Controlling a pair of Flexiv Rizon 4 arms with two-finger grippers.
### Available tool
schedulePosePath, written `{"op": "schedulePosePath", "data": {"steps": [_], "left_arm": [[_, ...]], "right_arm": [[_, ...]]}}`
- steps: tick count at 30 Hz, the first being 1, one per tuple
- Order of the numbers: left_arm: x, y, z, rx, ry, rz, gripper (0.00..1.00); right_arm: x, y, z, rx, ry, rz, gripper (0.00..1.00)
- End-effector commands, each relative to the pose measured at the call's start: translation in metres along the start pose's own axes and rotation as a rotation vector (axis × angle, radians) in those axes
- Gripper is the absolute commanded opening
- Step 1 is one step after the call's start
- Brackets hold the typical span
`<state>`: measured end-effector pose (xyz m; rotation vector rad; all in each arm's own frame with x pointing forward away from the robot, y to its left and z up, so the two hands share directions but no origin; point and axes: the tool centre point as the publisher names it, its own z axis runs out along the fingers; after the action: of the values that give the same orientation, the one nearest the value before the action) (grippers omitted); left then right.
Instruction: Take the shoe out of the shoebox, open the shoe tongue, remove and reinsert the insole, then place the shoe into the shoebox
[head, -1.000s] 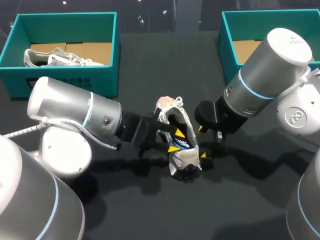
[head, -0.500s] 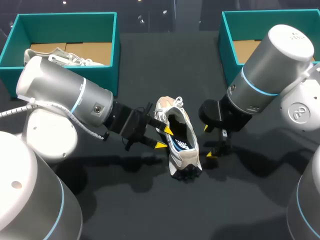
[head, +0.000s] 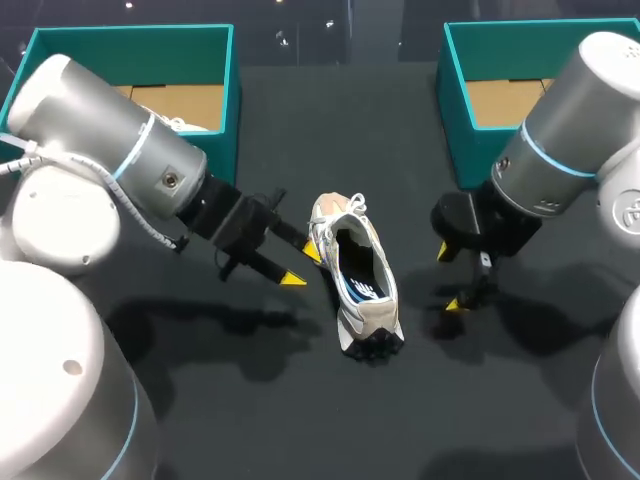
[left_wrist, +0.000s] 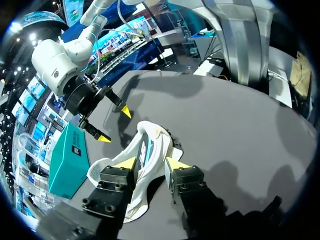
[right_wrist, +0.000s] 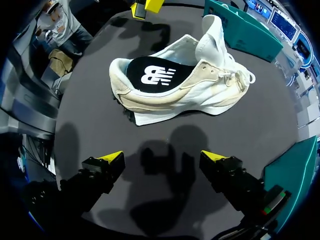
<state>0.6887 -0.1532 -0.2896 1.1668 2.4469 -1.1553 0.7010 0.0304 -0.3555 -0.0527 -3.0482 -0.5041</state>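
The shoe (head: 360, 275) lies out on the table (head: 300, 400) between the left gripper (head: 303, 265) and right gripper (head: 449, 277), both open and empty, its insole (right_wrist: 150, 75) apparently seated inside, so only returning it to a teal shoebox (head: 462, 120) seems left.

Shoe (head: 362, 280), two shoeboxes (head: 226, 110) on black table (head: 300, 400)

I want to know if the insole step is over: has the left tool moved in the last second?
Yes. The left tool has pulled back out of the shoe, toward the left shoebox, and now hangs open beside the shoe.
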Motion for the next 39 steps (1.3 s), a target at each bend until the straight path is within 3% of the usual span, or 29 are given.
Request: {"op": "schedulePosePath", "data": {"steps": [1,6,15,19,20,30,32,39], "left_arm": [[0.006,-0.003,-0.032,-0.006,0.041,0.003,0.35],[0.01,-0.004,-0.048,-0.012,0.078,0.025,0.33],[0.009,0.004,-0.079,-0.043,0.197,0.082,0.27],[0.006,0.009,-0.091,-0.046,0.223,0.096,0.1],[0.005,0.011,-0.093,-0.047,0.223,0.1,0.0],[-0.001,0.02,-0.1,-0.054,0.319,0.144,0.0],[-0.004,0.02,-0.101,-0.065,0.349,0.156,0.0],[-0.01,0.018,-0.102,-0.075,0.376,0.163,0.0]], "right_arm": [[0.008,-0.009,-0.015,-0.002,-0.013,0.005,1.0],[0.011,-0.022,-0.022,-0.012,-0.009,0.048,1.0],[0.011,-0.022,-0.022,-0.012,-0.009,0.048,1.0],[0.011,-0.022,-0.022,-0.012,-0.009,0.048,1.0],[0.011,-0.022,-0.022,-0.012,-0.009,0.048,1.0],[0.011,-0.022,-0.022,-0.012,-0.009,0.048,1.0],[0.01,-0.036,-0.029,0.026,0.027,0.071,1.0],[0.01,-0.081,-0.053,0.041,0.039,0.125,1.0]]}}
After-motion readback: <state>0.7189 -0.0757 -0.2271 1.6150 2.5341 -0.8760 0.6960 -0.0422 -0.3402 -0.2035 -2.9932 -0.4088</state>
